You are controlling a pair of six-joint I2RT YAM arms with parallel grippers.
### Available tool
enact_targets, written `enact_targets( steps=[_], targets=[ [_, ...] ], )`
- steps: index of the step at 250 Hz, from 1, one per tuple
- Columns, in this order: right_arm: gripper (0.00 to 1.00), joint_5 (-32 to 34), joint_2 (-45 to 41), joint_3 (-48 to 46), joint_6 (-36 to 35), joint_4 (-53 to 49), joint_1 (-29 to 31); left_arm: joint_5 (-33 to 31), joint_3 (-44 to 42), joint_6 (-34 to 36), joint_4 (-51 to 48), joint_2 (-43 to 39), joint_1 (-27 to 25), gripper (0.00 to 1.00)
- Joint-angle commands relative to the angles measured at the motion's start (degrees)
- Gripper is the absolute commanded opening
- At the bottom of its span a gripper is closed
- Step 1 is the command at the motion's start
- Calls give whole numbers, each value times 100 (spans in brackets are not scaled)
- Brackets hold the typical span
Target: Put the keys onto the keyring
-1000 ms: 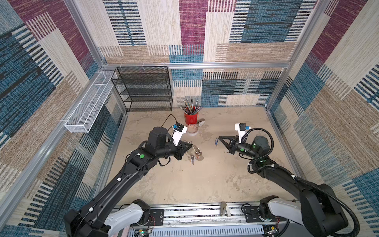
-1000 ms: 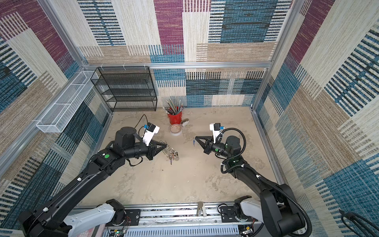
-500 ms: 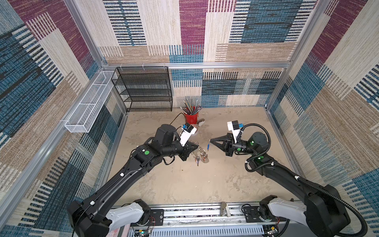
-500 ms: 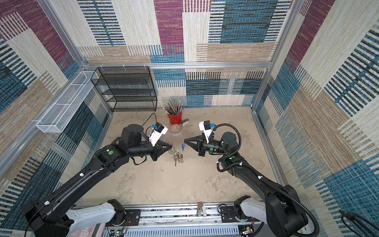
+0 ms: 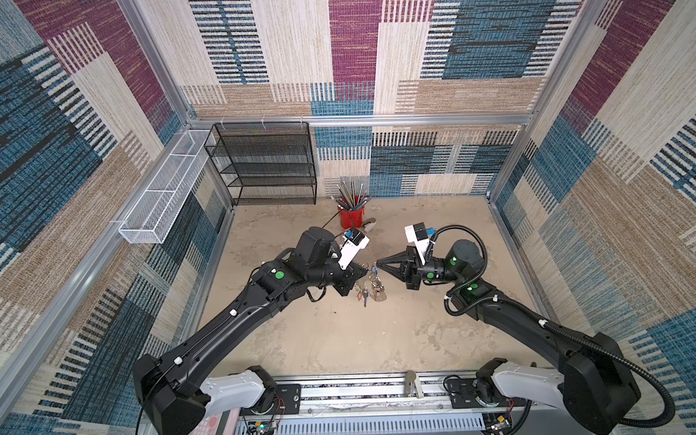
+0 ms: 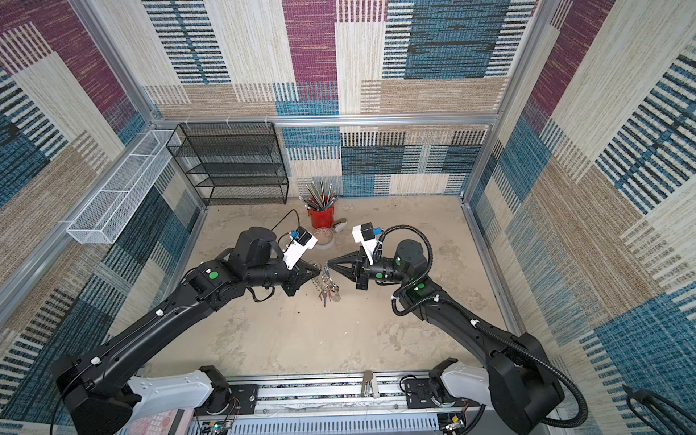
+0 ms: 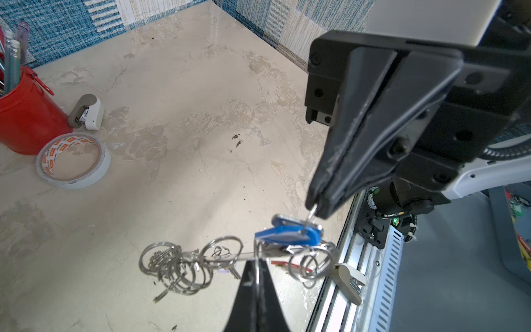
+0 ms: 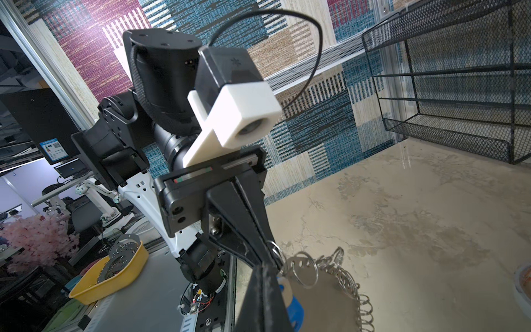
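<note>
The keyring (image 8: 324, 296) hangs above the tabletop (image 7: 201, 129) between both tools, its long axis roughly crosswise to them. The left tool (image 8: 275, 259) is clamped tight on one split ring (image 8: 272, 249). The right tool (image 7: 314, 209) pinches the blue-tagged key (image 7: 287, 233) just beside it. A misaligned push may swing the keyring aside.

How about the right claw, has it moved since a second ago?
Yes. In a top view the right gripper has slid left, closer to the red pencil cup, which stayed put.
</note>
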Motion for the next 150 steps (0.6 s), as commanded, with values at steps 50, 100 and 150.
enact_targets(
  steps=[50,100,150],
  targets=[
    [0,155,187,166,-212,-161,190,101,-30,47,157,9,-16,0],
    [0,277,303,246,-228,-228,251,136,-65,84,164,17,-16,0],
    [0,544,311,270,-287,-347,270,198,-127,76,228,-13,-17,0]
  ],
)
